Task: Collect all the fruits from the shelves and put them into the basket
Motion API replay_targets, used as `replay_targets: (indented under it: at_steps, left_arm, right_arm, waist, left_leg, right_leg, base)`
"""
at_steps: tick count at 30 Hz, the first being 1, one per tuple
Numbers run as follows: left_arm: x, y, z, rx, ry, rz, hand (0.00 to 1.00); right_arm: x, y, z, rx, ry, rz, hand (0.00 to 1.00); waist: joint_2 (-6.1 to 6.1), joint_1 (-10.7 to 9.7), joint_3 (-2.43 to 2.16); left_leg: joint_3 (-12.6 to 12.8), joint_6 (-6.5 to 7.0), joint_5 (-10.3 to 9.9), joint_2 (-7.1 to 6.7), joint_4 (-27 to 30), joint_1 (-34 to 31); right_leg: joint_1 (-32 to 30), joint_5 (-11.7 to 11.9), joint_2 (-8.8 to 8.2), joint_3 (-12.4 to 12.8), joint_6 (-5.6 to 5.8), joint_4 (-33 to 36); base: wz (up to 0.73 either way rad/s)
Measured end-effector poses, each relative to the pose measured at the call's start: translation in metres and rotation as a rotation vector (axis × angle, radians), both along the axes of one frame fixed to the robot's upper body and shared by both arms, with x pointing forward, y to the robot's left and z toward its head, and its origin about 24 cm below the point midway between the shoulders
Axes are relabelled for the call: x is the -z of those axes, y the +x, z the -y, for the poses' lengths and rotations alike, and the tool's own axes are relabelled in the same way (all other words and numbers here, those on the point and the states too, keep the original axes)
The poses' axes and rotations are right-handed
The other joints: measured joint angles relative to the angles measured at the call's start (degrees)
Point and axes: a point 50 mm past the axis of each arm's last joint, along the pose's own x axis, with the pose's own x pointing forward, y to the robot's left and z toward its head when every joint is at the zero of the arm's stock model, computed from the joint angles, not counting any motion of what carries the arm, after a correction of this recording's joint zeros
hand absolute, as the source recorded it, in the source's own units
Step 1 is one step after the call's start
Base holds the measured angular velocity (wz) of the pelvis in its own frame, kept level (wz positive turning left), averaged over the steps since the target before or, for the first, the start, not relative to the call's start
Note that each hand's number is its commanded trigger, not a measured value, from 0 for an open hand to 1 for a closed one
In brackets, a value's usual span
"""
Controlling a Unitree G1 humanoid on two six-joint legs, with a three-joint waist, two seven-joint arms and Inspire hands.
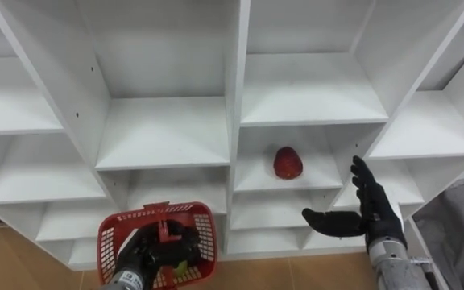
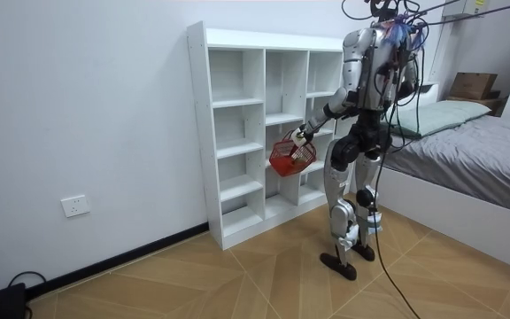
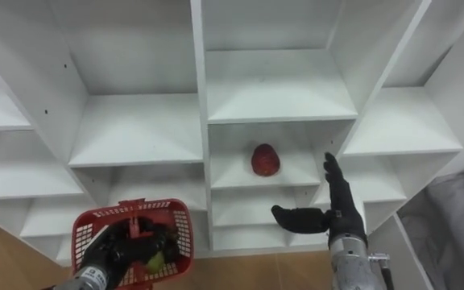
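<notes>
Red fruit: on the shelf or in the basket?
On the shelf: red fruit rests there, open right hand lower right of it, not touching.

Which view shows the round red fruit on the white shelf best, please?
The right eye view: the round red fruit lies unobstructed, near centre, on its white shelf. The left eye view shows it equally whole, further right; in the room view it is too small to tell.

Left hand (image 1: 158,251) 7 o'clock, curled round basket handle (image 1: 165,229); right hand (image 1: 374,213) 4 o'clock, fingers straight, thumb out.
</notes>
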Motion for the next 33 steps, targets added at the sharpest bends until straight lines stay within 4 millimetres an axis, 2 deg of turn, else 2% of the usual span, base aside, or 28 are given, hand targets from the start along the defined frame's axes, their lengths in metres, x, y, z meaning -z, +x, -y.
replay_targets:
  at_steps: [11,17,19,25,33]
  left_arm:
    - [0.001,0.001,-0.003,0.009,0.022,0.001,1.00]
    - [0.004,-0.001,-0.002,0.018,0.007,-0.014,1.00]
    - [0.005,-0.001,-0.001,0.028,-0.003,-0.017,1.00]
    - [0.009,-0.004,-0.001,0.052,0.009,-0.039,1.00]
    - [0.008,0.001,0.004,0.096,-0.007,-0.031,1.00]
  right_arm:
    - [0.004,0.035,0.001,0.023,-0.031,-0.010,0.00]
    - [0.000,0.054,0.004,0.030,-0.038,-0.008,0.00]
    - [-0.006,0.061,0.006,0.026,-0.044,0.012,0.00]
    - [-0.023,0.088,0.017,0.064,-0.068,0.053,0.00]
    - [-0.037,0.100,0.026,0.109,-0.110,0.097,0.00]
  waist:
    - [0.18,0.4,-0.04]
    - [0.58,1.2,0.21]
    - [0.82,2.0,0.30]
    - [0.96,2.1,0.50]
    - [0.61,4.8,0.90]
  left_leg:
    - [-2.9,0.10,0.0,-0.09,2.7,-5.3]
    - [-4.1,0.12,-0.1,-0.10,5.4,-10.4]
    - [-4.4,0.16,-0.1,-0.16,6.7,-12.3]
    - [-5.8,0.31,-0.1,-1.08,10.1,-17.9]
    - [-6.4,0.29,-0.1,-1.08,12.4,-22.3]
  right_leg:
    - [-3.5,-0.1,-0.82,-3.2,-0.10,1.3]
    - [-8.1,-0.4,-1.33,-4.7,-0.52,4.0]
    - [-10.0,-1.0,-1.71,-5.1,-0.78,5.5]
    - [-16.1,-3.3,-3.50,-6.3,-1.14,11.6]
    - [-20.2,-3.7,-3.93,-7.0,-1.45,13.6]
  base:
    - [0.13]
    - [0.10]
    - [0.10]
    - [0.15]
    - [0.05]
